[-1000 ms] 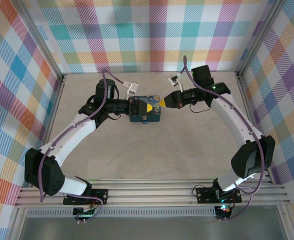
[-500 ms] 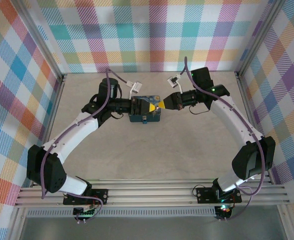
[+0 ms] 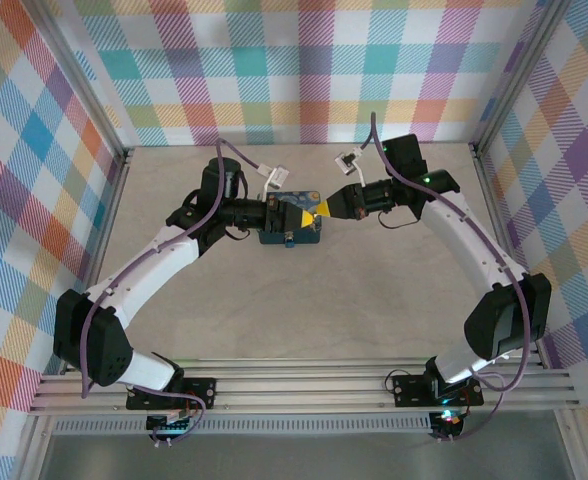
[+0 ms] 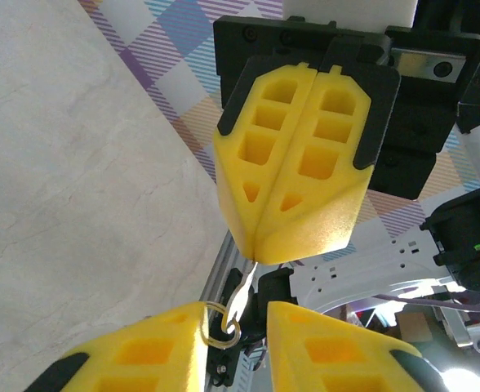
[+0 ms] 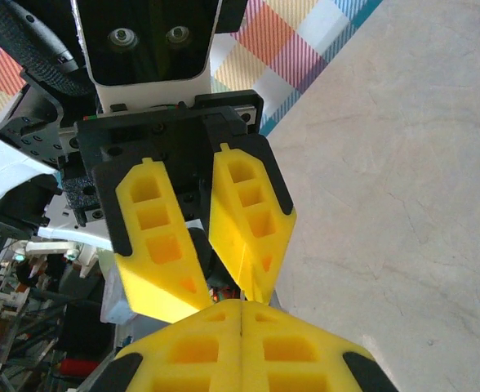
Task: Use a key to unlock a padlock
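Observation:
Both grippers meet tip to tip above a dark-blue tin (image 3: pixel 274 236). My right gripper (image 3: pixel 321 207) is shut on a small silver key (image 4: pixel 248 282). The blade and its wire ring (image 4: pixel 223 328) stick out of the right gripper's closed yellow tips (image 4: pixel 260 249). My left gripper (image 4: pixel 238 317) is open, one finger on each side of the key, and the ring rests against the left finger (image 4: pixel 142 347). In the right wrist view my right gripper (image 5: pixel 242 304) is closed with the left gripper (image 5: pixel 224 290) spread just beyond it. A tiny blue block at the tin's near edge looks like the padlock (image 3: pixel 287 238).
The tin sits on the beige table (image 3: pixel 304 310) toward the back. Checked walls (image 3: pixel 304 70) and aluminium posts (image 3: pixel 94 120) close in the back and both sides. A metal rail (image 3: pixel 304 390) runs along the near edge by the arm bases.
My left gripper has slid a little right toward the right gripper and its fingers have drawn closer around the key. The right arm has stayed put.

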